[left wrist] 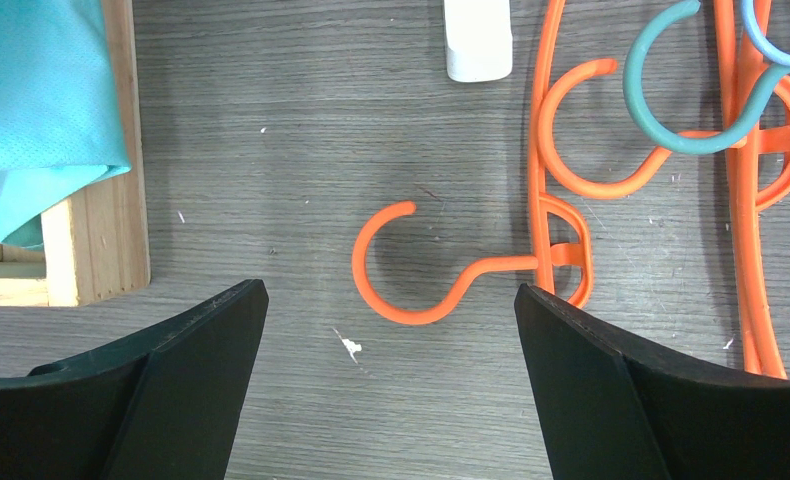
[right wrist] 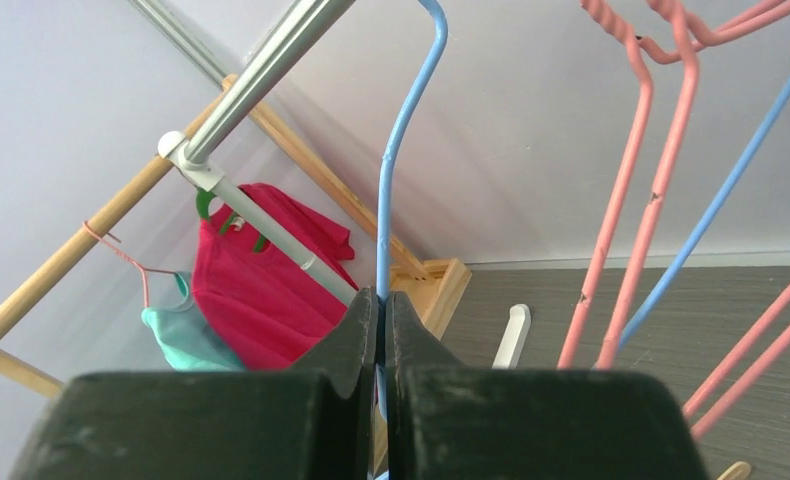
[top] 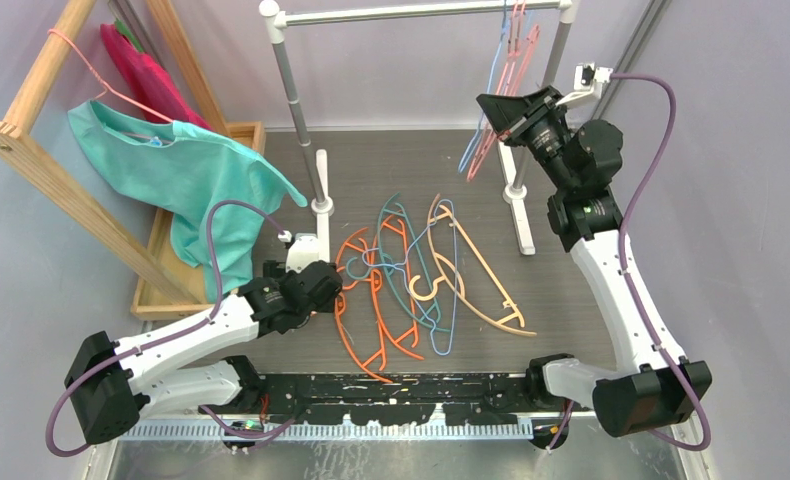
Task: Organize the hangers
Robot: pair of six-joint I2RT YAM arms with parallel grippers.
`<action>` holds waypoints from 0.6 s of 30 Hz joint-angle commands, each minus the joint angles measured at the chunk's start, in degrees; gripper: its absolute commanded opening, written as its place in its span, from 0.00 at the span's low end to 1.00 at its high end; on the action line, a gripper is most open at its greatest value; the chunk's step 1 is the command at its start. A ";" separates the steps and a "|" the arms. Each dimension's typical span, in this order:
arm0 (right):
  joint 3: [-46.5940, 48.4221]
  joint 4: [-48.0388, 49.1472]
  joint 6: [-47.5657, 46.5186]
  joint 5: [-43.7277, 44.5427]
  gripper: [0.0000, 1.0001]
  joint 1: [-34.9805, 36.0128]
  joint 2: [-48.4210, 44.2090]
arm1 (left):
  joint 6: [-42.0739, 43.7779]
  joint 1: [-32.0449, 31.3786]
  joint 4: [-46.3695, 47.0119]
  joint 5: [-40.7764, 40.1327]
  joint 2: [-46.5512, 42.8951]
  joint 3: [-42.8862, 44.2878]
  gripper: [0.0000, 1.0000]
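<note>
Grey table [top: 411,160], hangers [top: 412,262]; L fingers [left wrist: 181,390] wide over orange hook [left wrist: 357,265], R fingers [right wrist: 271,420] tight on blue hanger [right wrist: 381,230].

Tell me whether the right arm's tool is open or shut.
Shut. In the right wrist view the right tool has its black fingers pressed together, pinching the thin light-blue wire hanger that runs up from between them.

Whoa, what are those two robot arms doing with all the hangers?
They are putting hangers onto a rack. The right gripper is up by the silver rail, pinched shut on a light-blue wire hanger, next to pink hangers hanging there. The left gripper hovers open above the hook of an orange hanger lying on the table. More hangers lie in a pile there.
</note>
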 commanded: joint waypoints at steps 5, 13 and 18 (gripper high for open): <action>4.39 0.12 0.30 -2.77 0.01 -0.14 4.12 | -1.09 0.00 1.37 -1.31 -0.43 0.13 0.98; 1.49 -0.25 0.89 -0.40 0.17 -0.15 2.48 | -1.09 -0.04 1.02 -1.44 -0.86 0.02 0.98; 0.49 -2.12 -0.45 1.85 0.51 -0.14 -1.12 | -1.13 -0.03 1.41 -1.06 -0.28 0.20 0.98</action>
